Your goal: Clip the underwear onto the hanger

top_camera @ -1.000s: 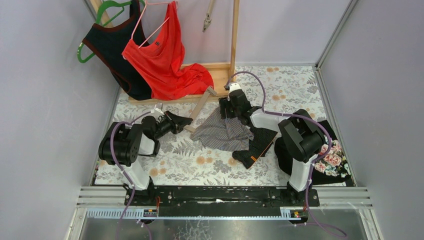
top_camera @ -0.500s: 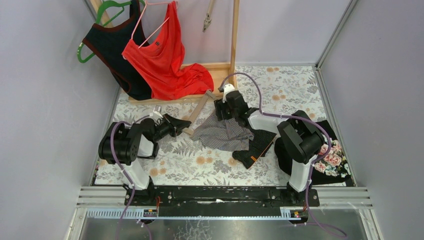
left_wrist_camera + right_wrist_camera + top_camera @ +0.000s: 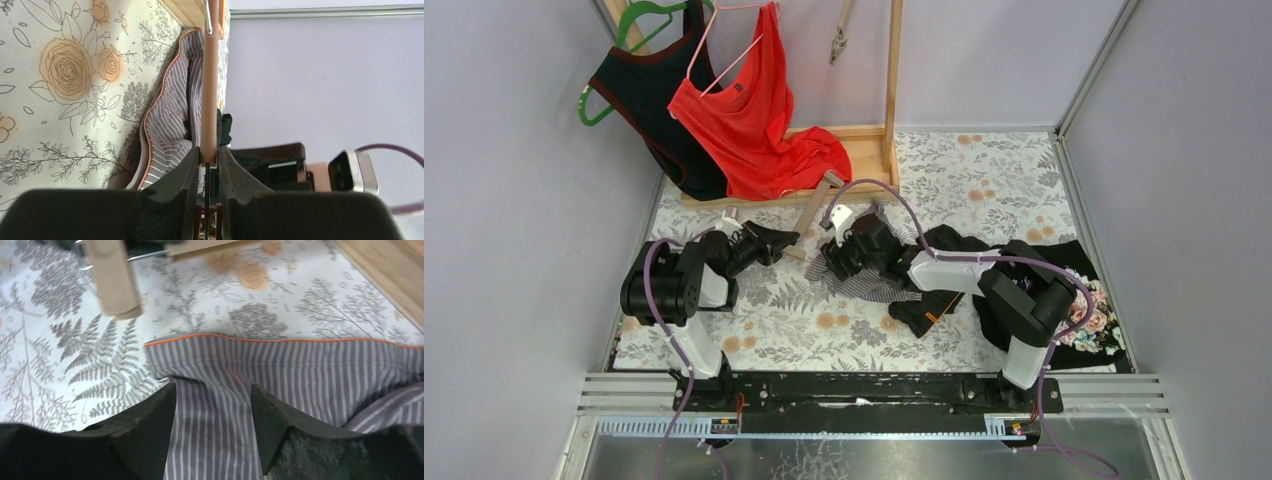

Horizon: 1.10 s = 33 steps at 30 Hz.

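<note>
Left gripper: my left gripper (image 3: 769, 240) is pressed together on the near end of the clip hanger (image 3: 819, 208). The left wrist view shows both fingers tight on the tan bar (image 3: 209, 90), which runs away toward the wooden rack (image 3: 864, 150).

Right gripper: my right gripper (image 3: 832, 266) is spread. Its fingers straddle the striped underwear (image 3: 280, 370) just behind the orange-trimmed waistband (image 3: 280, 341), and nothing is pinched yet.

Underwear: it lies crumpled on the floral tablecloth (image 3: 994, 170) at mid-table, at about 3 o'clock from the left gripper. Its waistband corner is near the hanger's clip (image 3: 112, 285), which sits at 11 o'clock in the right wrist view, apart from the cloth.

Risk, grab: the fabric is folded under my fingers. I judge that closing here could take only the top layer or a loose fold, so the waistband would sag away from the clip.

Risk, hanger: I hold the bar by one end only. A tug from the cloth could swing or twist it in that narrow grip.

Risk, clip: I cannot tell whether the clip is sprung open. Pushing cloth against a closed clip would only shove the hanger aside.

Risk, snag: a black garment (image 3: 929, 305) touches the underwear at 4 o'clock and may drag along when I lift.
</note>
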Each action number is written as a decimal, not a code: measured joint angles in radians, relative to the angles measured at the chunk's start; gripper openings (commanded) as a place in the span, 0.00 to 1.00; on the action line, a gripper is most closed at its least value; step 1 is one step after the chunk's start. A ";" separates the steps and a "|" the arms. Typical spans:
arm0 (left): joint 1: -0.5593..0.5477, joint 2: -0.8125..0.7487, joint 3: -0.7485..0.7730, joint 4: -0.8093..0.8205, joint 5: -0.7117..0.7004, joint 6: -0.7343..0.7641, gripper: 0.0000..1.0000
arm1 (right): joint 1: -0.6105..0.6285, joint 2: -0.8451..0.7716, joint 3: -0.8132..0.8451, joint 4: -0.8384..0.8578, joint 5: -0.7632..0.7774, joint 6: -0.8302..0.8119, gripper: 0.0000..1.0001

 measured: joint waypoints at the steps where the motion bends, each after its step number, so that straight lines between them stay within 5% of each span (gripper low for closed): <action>1: 0.002 0.000 0.004 -0.006 -0.002 0.000 0.00 | 0.012 0.000 -0.006 0.005 -0.006 -0.018 0.62; 16: 0.026 0.001 0.092 -0.143 0.007 0.014 0.00 | 0.104 0.001 -0.045 0.052 -0.008 -0.343 0.66; 33: 0.065 0.046 0.112 -0.157 0.062 0.018 0.00 | 0.194 0.130 0.021 0.046 0.053 -0.511 0.65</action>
